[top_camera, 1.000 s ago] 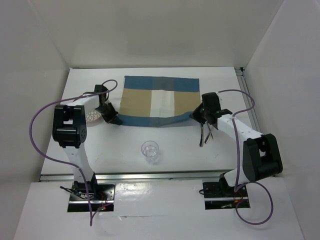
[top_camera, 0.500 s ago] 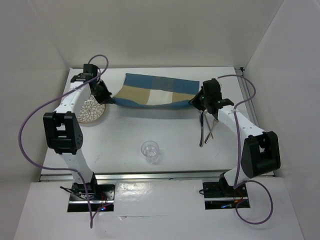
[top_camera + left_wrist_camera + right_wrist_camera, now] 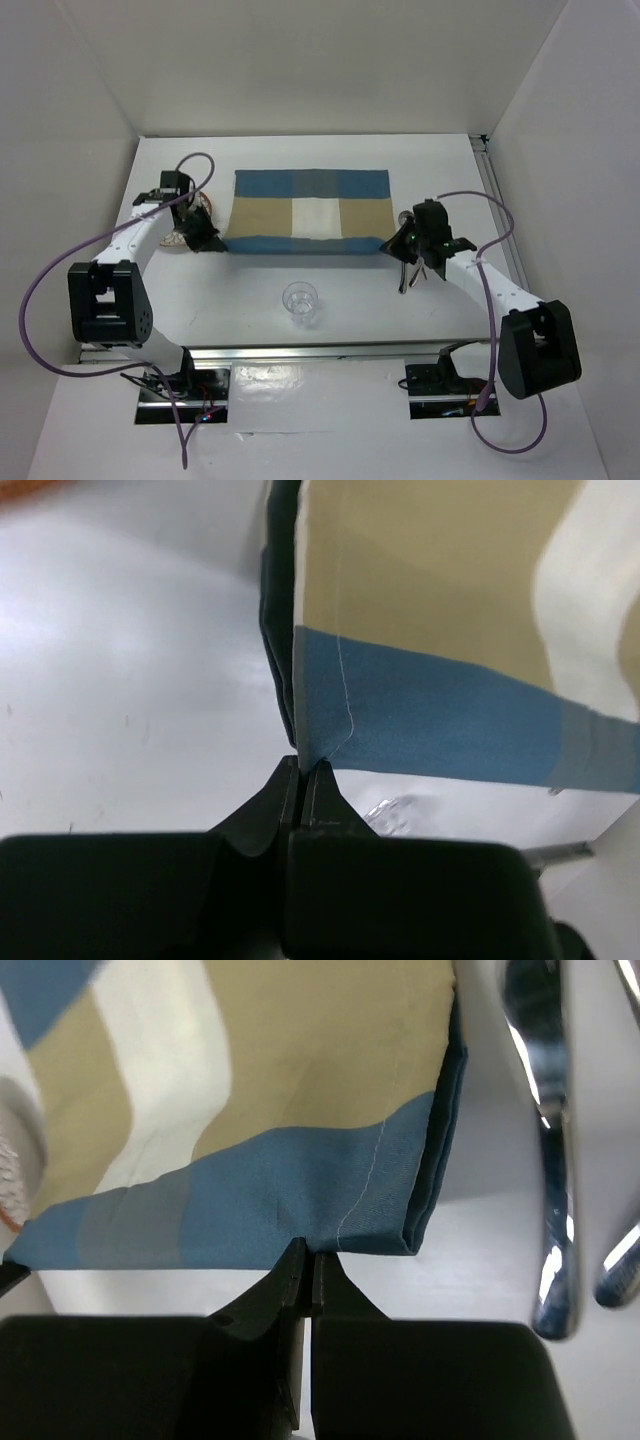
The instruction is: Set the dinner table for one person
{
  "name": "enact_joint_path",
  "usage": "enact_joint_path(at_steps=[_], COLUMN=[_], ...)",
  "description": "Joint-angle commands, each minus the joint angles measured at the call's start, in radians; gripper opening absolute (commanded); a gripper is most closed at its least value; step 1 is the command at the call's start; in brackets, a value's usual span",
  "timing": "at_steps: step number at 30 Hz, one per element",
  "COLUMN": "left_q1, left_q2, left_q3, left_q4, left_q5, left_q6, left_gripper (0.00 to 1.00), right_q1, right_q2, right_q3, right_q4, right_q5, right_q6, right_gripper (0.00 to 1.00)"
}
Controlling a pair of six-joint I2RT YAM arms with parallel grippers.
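Cloth crowds both wrist views, but the white table (image 3: 130, 680) still shows broadly beside it. From the left wrist, the placemat (image 3: 440, 710) is cut off at the top and right edges, and its side edge is doubled into a dark fold. The left fingers (image 3: 272, 805) are pressed together, pinching the mat's near-left corner at their tips. From the right wrist, the right fingers (image 3: 285, 1285) are likewise pressed together on the mat's near edge, just inside the near-right corner, where the cloth is folded under. Beside that corner lie pieces of cutlery (image 3: 545, 1160), their ends cut off by the frame; which pieces they are is hard to tell.

From above, the left arm covers most of a small patterned plate (image 3: 178, 238) just left of the mat, and the right arm hides the far ends of the cutlery. The table is the large white surface carrying everything. A clear glass (image 3: 301, 302) stands near its front edge, apart from the mat.

Half a second earlier the mat hung sagging between the two arms, farther back. Now it is spread out as a rectangle, nearer the front, its near edge held up off the table. The plate was then mostly uncovered. The glass and cutlery sit where they were.
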Motion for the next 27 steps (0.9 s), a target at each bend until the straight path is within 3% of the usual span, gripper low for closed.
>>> enact_joint_path(at_steps=[1, 15, 21, 27], left_q1=[0.001, -0.008, -0.008, -0.008], left_q2=[-0.057, 0.032, 0.14, 0.129], left_q3=[-0.147, -0.212, -0.105, -0.127], left_q4=[0.056, 0.102, 0.087, 0.078], left_q5=[-0.018, -0.049, -0.053, -0.072], left_q6=[0.015, -0.012, -0.021, -0.021], left_gripper=[0.0, 0.0, 0.0, 0.0], right_q1=[0.0, 0.031, 0.031, 0.031], right_q2=[-0.043, -0.081, 0.076, 0.133], right_q3=[-0.095, -0.223, -0.173, -0.138], right_q4=[-0.001, 0.037, 0.111, 0.111], right_q5=[-0.021, -0.073, -0.026, -0.016], right_q6=[0.001, 0.067, 0.092, 0.101], right_gripper=[0.0, 0.0, 0.0, 0.0])
